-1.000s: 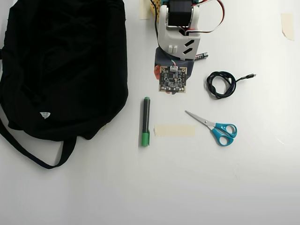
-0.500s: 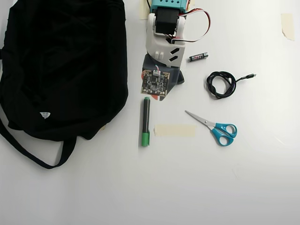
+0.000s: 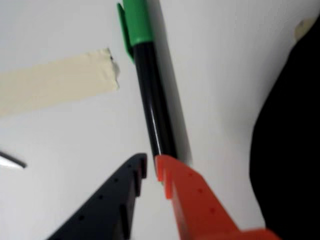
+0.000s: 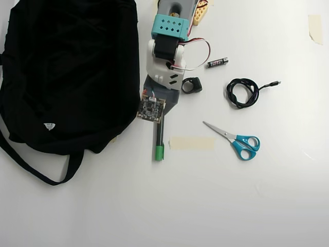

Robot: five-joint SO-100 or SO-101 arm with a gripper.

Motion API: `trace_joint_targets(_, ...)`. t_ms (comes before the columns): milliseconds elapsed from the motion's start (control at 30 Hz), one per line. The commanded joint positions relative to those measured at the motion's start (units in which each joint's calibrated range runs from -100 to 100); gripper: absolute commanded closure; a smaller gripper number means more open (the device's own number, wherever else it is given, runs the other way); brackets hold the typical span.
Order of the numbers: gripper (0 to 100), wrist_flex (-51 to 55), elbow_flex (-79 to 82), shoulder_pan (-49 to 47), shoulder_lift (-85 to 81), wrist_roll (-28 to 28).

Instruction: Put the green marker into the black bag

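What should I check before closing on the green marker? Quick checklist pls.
1. Marker position: green marker lies flat on the table, free of other things: ok.
2. Alignment: gripper sits at the barrel's end opposite the cap, fingertips nearly together and not straddling the barrel: not ok.
3. Jaw opening: too narrow for the barrel: not ok.
4. Clearance: masking tape strip lies beside the marker without touching it: ok.
5. Black bag close beside the arm in the overhead view: ok.
6. Bag opening reachable: cannot tell, no opening visible.
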Motion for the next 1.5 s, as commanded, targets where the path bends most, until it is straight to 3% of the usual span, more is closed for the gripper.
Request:
trace_joint_targets(0, 98, -3.23, -1.38, 0.46, 0.04, 0.33)
trace_joint_targets(300, 82, -3.92, -1.47, 0.46, 4.85, 0.28)
trace_joint_targets(567, 80, -3.23, -2.01, -0.36, 5.27, 2.69)
trace_joint_targets(1233, 61, -0.47, -1.29, -1.78, 7.34, 4.53)
trace_joint_targets(1467, 61, 0.39, -2.10, -1.26, 9.17, 4.48)
